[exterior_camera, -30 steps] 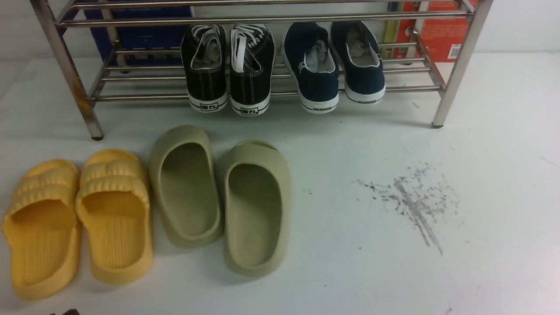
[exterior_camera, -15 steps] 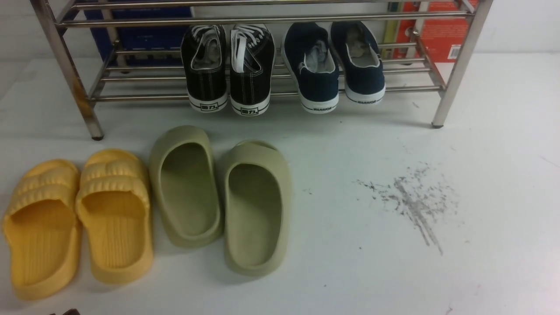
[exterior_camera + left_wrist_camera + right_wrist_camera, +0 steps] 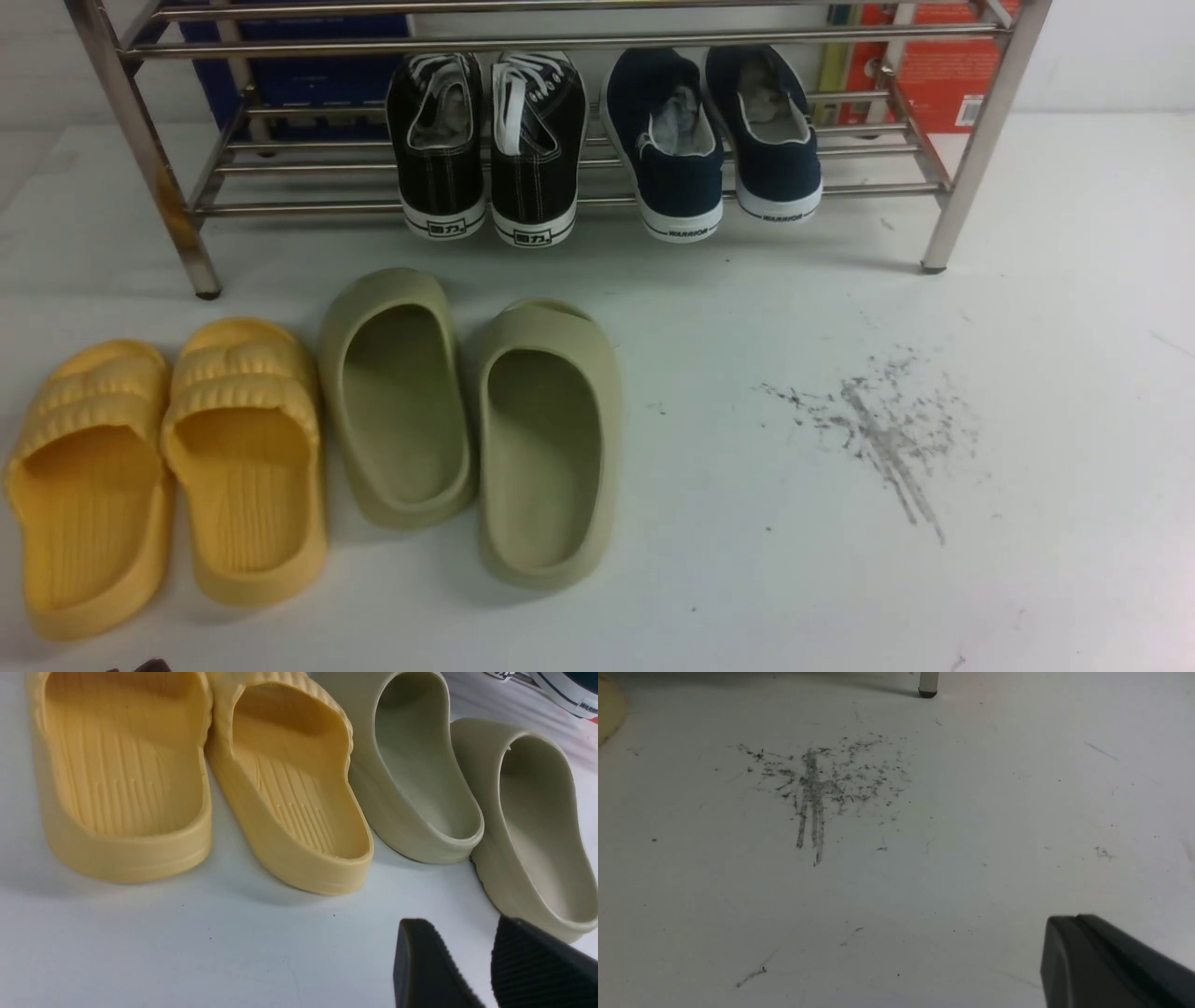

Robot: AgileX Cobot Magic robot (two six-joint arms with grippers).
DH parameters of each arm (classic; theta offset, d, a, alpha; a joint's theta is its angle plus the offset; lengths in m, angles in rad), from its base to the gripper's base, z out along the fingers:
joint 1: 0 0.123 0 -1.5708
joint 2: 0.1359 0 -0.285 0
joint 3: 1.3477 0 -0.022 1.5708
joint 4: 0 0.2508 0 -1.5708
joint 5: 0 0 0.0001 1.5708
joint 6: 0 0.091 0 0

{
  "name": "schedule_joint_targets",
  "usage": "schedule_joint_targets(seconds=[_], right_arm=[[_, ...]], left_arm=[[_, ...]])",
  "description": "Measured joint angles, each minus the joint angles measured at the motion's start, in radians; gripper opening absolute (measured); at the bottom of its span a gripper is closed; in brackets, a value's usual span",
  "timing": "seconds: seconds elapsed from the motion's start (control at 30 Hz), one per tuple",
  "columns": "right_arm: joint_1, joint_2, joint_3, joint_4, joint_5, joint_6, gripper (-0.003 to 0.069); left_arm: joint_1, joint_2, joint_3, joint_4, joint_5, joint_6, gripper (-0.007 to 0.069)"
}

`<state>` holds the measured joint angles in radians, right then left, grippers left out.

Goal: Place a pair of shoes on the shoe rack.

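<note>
Sneakers, black with white laces point(image 3: 438, 177), standing side by side on the lower shelf of the steel shoe rack point(image 3: 308, 207), heels toward the viewer and overhanging the front rod. To their right on the same shelf lies a navy slip-on pair point(image 3: 680, 177); on the white surface in front are olive slides point(image 3: 546, 467) and, farther left, yellow slides point(image 3: 247, 495). The left gripper point(image 3: 460, 938) holds nothing, its fingers parted; the right gripper point(image 3: 1069, 917) has its fingers together, with nothing between them. Placement appears complete, and the step in hand is judged to be the finish, both arms clear of the rack. The next move calls only for resting, without nudging the overhanging heels. Compared with the earlier frame, no displacement of footwear or rack is discernible in the front view.
</note>
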<state>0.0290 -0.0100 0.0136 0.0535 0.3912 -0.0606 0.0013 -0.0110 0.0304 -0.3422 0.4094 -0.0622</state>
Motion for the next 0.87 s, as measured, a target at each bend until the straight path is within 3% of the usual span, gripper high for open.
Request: schedule_joint_targets(seconds=[0.87], right_arm=[[0.000, 0.000, 0.000, 0.000, 0.000, 0.000, 0.0048]], left_arm=[[0.000, 0.000, 0.000, 0.000, 0.000, 0.000, 0.0239]])
